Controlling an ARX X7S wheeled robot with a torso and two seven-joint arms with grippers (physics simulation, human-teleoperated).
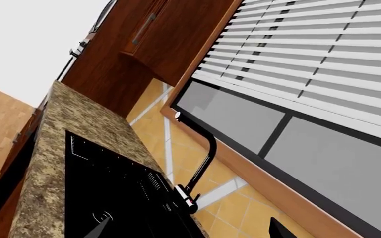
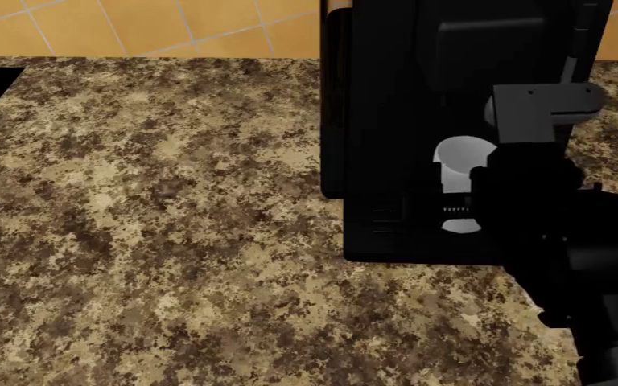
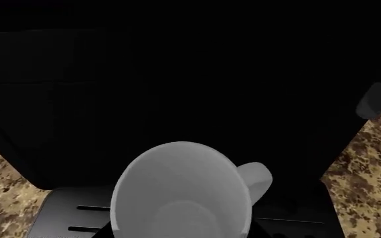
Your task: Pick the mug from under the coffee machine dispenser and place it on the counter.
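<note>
Mug-moving needs a lot of room, and the counter (image 2: pixel 148 241) has it: this big speckled top spreads wide in front of the robot, with bare space beside the machine where the cup could be set down. The coffee machine (image 2: pixel 417 121) comes next in size, a tall black box that stands on the counter by the tiled wall. Its dark top part hangs over a flat tray (image 3: pixel 65 218) with slots, so that drips fall into a cup and not on the stone. The right arm (image 2: pixel 566 233) reaches in from the robot's right side and sits just in front of the tray, because that is the only open way in under the overhang. I cannot tell if its fingers are wide or closed, since the arm hides them from the head and the wrist view shows little of them. The left arm is not seen from the head; its camera looks off at a black sink (image 1: pixel 111 193), a tap (image 1: pixel 200 163) and a window, so it seems to be kept out of the way. The mug (image 3: pixel 180 193) is the smallest thing. It stands upright on the tray, open end up, right under the spout, with its handle (image 3: pixel 257 181) sticking out to one side.
</note>
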